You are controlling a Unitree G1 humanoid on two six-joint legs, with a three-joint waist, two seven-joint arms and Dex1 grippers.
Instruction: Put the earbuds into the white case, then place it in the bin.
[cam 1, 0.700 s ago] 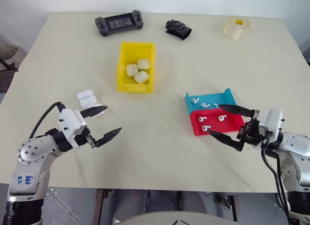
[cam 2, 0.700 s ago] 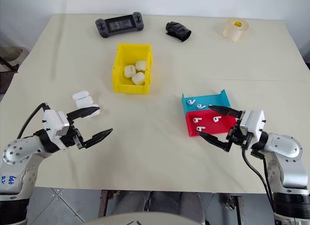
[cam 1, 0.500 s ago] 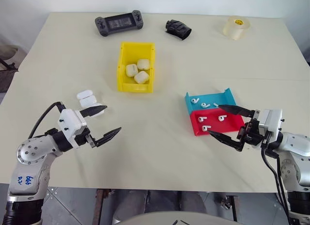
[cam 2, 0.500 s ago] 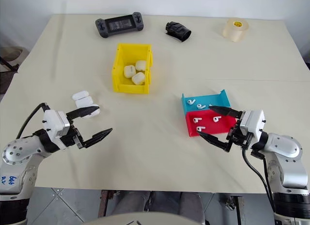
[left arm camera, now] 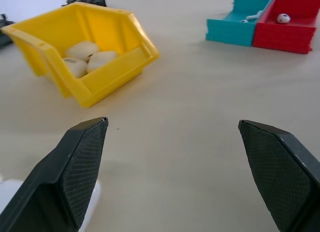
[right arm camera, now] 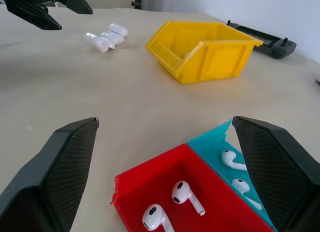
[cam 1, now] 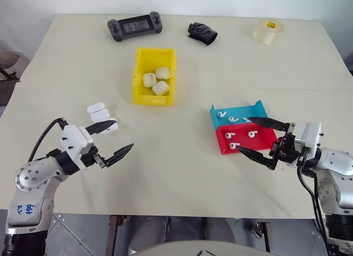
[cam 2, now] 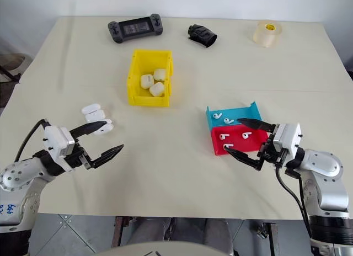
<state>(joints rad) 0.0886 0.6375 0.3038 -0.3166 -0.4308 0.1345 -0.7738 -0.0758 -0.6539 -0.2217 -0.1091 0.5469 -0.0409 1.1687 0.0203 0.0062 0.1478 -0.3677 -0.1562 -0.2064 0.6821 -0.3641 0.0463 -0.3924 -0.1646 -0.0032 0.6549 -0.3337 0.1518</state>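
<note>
— Where are your arms right now?

— Both reach in level over the near edge of the tabletop point(cam 1: 182, 173). My left claw point(cam 1: 113, 139) hangs near the left edge, pointing inward toward the middle, its two black fingers spread wide with nothing between them. My right claw point(cam 1: 259, 139) comes in from the right edge, pointing left, jaws just as wide and empty, its fingertips over the near side of the red tray point(cam 1: 248, 140).

— And the things you are after?

— The earbuds point(right arm camera: 186, 195) lie loose in the red tray and in the teal tray point(cam 1: 237, 113) touching it on the far side. A small cluster of white cases point(cam 1: 102, 117) lies just beyond my left claw's upper finger. The yellow bin point(cam 1: 155, 76) stands toward the far middle of the tabletop, with three more cases inside it.
</note>
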